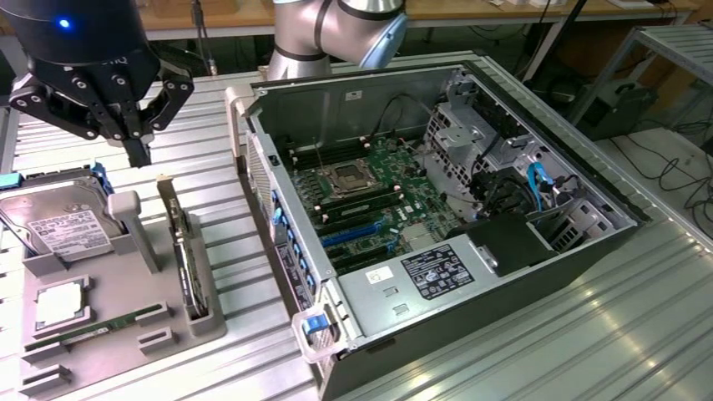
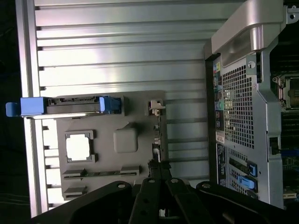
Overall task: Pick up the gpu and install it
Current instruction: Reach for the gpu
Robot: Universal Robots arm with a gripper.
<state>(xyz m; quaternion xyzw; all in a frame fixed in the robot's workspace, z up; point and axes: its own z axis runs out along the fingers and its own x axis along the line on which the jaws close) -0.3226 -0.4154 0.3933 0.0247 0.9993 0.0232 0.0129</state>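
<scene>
The gpu (image 1: 185, 255) stands on its edge in a slot along the side of a grey holder tray (image 1: 123, 334), at the exterior view's left. From the wrist view it is a thin edge-on card (image 2: 157, 137) with a silver bracket at one end. My black gripper (image 1: 139, 157) hangs high above the card and clear of it. Its fingertips are pressed together, shut on nothing. In the wrist view the gripper (image 2: 159, 167) points down over the card's line.
The open computer case (image 1: 446, 200) lies right beside the tray, motherboard (image 1: 373, 196) exposed with blue slots. On the tray sit a hard drive (image 1: 62, 225) with blue rails, a CPU (image 1: 62, 305) and a RAM stick (image 1: 100, 327). Ribbed metal table (image 1: 624, 334) all around.
</scene>
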